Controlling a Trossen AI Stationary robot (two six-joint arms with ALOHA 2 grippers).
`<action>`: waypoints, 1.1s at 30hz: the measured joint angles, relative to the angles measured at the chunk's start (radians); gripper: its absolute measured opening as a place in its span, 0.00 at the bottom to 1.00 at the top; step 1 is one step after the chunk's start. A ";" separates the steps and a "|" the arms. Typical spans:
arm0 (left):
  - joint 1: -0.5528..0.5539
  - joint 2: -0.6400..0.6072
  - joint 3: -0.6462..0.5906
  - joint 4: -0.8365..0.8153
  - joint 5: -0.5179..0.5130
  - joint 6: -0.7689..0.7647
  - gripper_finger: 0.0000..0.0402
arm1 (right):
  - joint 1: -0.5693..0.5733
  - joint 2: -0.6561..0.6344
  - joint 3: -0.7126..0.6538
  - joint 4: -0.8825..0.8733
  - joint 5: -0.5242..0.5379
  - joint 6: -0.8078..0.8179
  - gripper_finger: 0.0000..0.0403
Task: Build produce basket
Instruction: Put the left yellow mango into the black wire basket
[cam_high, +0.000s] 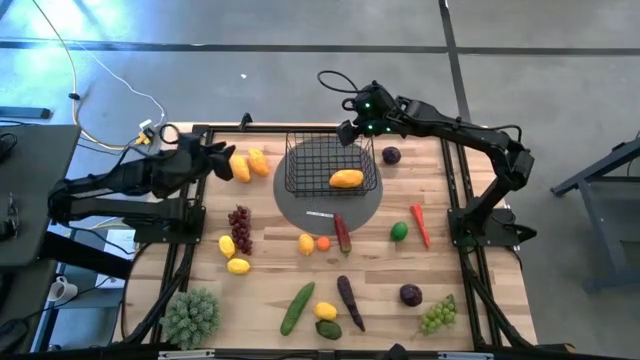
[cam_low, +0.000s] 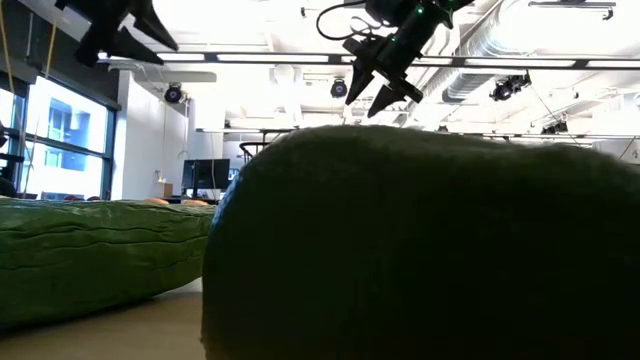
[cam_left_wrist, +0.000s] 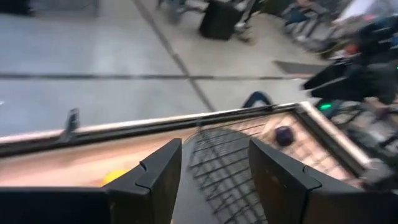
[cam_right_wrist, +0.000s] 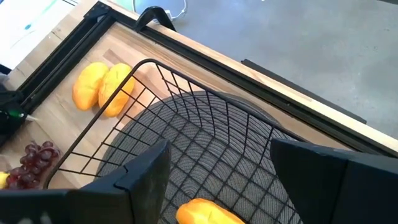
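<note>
The black wire basket (cam_high: 330, 165) stands on a flat grey disc (cam_high: 330, 205) at the table's far middle, with one orange-yellow fruit (cam_high: 346, 179) lying on its floor. My right gripper (cam_high: 352, 130) hovers open above the basket's far rim; in its wrist view the basket (cam_right_wrist: 186, 143) and the fruit (cam_right_wrist: 205, 213) lie below its fingers. My left gripper (cam_high: 224, 160) is raised at the far left, open and empty, beside two orange-yellow fruits (cam_high: 250, 164). Its wrist view looks across to the basket (cam_left_wrist: 217, 168).
Loose produce lies on the wooden table: purple grapes (cam_high: 240, 228), lemons (cam_high: 233, 255), a lime (cam_high: 399, 231), a red chili (cam_high: 420, 225), plums (cam_high: 391, 155), a cucumber (cam_high: 297, 308), an eggplant (cam_high: 350, 302) and green grapes (cam_high: 438, 315). A green spiky plant (cam_high: 190, 318) sits at the near left corner.
</note>
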 joint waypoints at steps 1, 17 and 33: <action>0.013 0.021 0.006 -0.018 0.000 -0.028 0.43 | 0.000 0.000 0.000 0.000 0.000 0.000 0.64; 0.253 0.282 0.011 -0.081 0.240 -0.090 0.43 | 0.000 0.000 0.000 0.001 -0.004 0.002 0.64; 0.358 0.388 0.011 -0.081 0.239 -0.196 0.34 | 0.000 0.000 0.000 0.001 -0.003 0.002 0.64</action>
